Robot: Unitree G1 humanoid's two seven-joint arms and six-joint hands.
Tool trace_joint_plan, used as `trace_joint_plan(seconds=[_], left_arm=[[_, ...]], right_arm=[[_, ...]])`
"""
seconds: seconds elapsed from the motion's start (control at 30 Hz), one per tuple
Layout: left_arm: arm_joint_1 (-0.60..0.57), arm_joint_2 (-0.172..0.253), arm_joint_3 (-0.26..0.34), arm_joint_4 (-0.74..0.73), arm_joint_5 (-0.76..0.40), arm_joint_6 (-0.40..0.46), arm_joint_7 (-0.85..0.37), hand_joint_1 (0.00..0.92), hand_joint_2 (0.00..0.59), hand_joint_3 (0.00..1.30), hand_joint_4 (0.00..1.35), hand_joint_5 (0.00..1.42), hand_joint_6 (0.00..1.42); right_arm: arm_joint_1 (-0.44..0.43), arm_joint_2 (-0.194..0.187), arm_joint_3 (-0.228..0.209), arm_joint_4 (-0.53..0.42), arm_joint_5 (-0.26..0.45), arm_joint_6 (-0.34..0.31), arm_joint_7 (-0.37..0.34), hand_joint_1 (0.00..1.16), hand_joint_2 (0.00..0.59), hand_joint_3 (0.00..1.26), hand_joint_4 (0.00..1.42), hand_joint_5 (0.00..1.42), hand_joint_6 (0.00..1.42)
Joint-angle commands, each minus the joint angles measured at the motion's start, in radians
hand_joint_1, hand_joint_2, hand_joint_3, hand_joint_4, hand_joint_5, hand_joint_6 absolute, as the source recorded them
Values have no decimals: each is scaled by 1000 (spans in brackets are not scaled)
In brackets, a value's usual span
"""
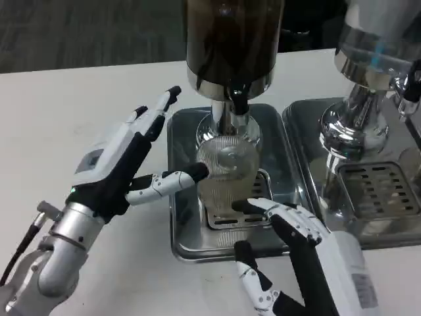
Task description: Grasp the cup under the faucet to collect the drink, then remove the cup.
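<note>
At frame centre the ribbed, clear cup (227,174) stands on the steel tray (184,197) under the black faucet (238,102). The left hand (125,164), fingers spread, seems to touch the cup's left side with one fingertip, though contact is hard to judge. The right hand (296,243) hovers at lower right with fingers apart, holding nothing. A one-sided push could tip the light, slippery cup or slide it off-stream, spilling drink onto the glossy tray.

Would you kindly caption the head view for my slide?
Both hands, left and right, flank a ribbed clear cup under the dispenser's faucet.
</note>
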Motion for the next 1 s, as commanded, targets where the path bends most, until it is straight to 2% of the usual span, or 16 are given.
trace_joint_plan(seconds=[0.03,0.13,0.3,0.43,0.53,0.6,0.73,0.8,0.87,1.0], left_arm=[[87,41,61,-102,-56,-43,-26,48,76,5,0,67,0],[131,58,97,-157,-88,-60,-50,47,76,9,0,70,0],[203,80,194,-251,-223,-130,-103,2,80,59,21,92,20],[208,87,261,-296,-414,-185,-211,0,98,127,81,145,68],[177,96,274,-348,-649,-167,-391,0,105,178,136,203,133],[162,94,284,-370,-748,-147,-486,0,107,213,170,232,170],[122,87,303,-447,-970,-34,-716,0,100,238,198,258,181],[99,83,297,-490,-1097,107,-851,0,98,238,182,233,165],[82,75,308,-517,-1167,214,-944,0,111,198,126,192,129],[40,61,330,-543,-1235,385,-1055,0,121,151,73,155,81]], right_arm=[[-11,0,-3,5,17,-17,-7,477,480,387,308,303,196],[-13,-2,-3,7,21,-18,-7,477,480,389,308,303,196],[-20,-1,-6,11,27,-20,-12,477,480,391,309,303,196],[-30,-1,-11,14,31,-20,-12,477,480,391,309,303,196],[-39,-3,-17,20,37,-22,-10,477,480,391,309,303,196],[-44,-2,-18,24,40,-22,-9,477,480,393,309,303,196],[-52,0,-20,32,50,-20,-9,477,480,395,309,303,196],[-54,1,-20,37,53,-20,-11,477,480,396,309,303,200],[-55,2,-20,40,53,-21,-14,477,480,397,309,303,203],[-54,6,-19,44,52,-20,-20,477,480,397,309,303,208]])
